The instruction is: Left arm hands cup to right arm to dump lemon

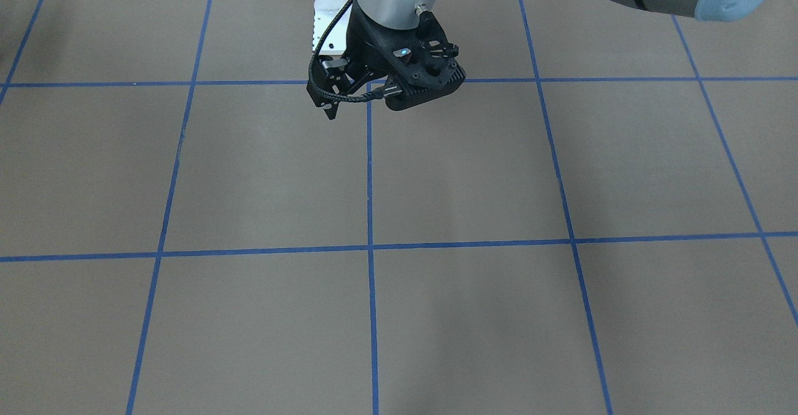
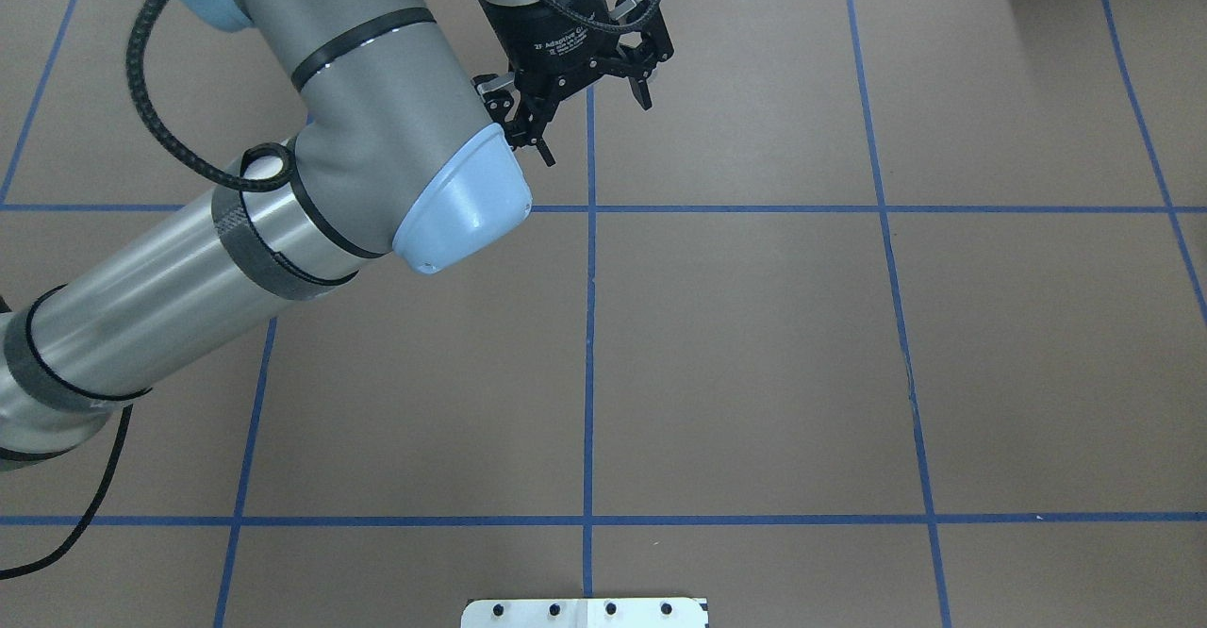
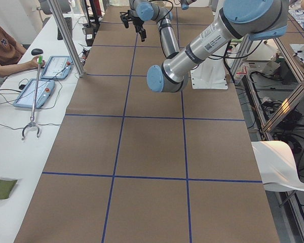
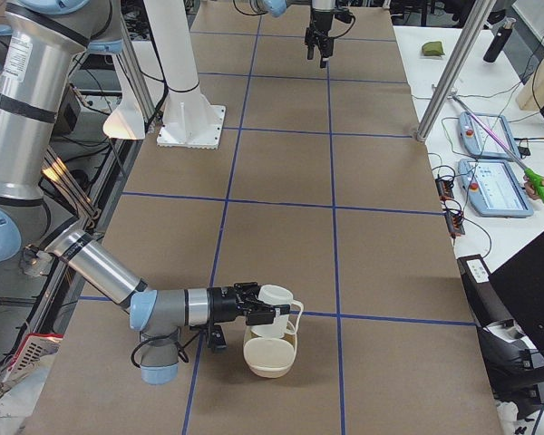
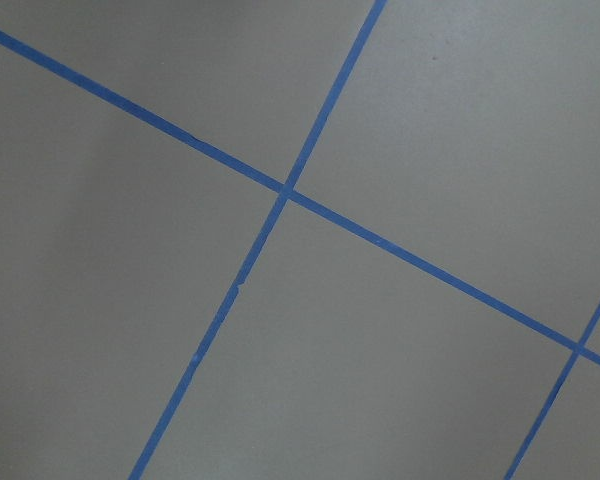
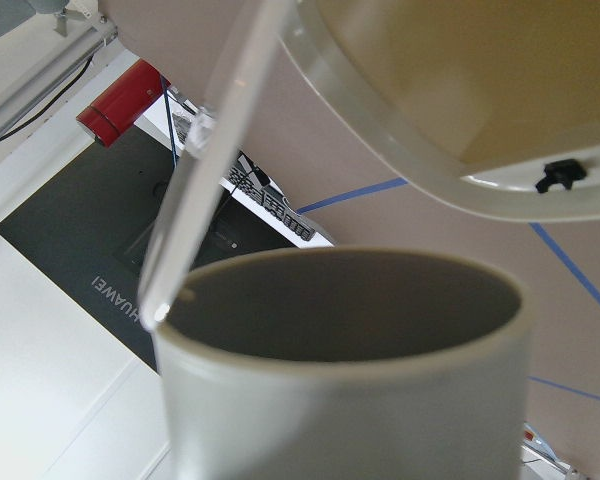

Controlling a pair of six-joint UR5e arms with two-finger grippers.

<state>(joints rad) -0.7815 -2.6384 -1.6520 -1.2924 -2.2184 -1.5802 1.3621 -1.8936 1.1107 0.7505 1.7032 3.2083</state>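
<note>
Over the bowl [image 4: 270, 355] at the robot's right end: cup [image 4: 277, 297] at the right gripper [image 4: 263, 314]; dump step in hand.
Hand-over looks done; the left gripper [image 2: 596, 128] hangs wide open and empty, well apart; the right gripper's fingers clamp the cup, and it hangs clear of the table; lemon not visible; next, I judge, tip the cup's mouth squarely above the bowl.
</note>
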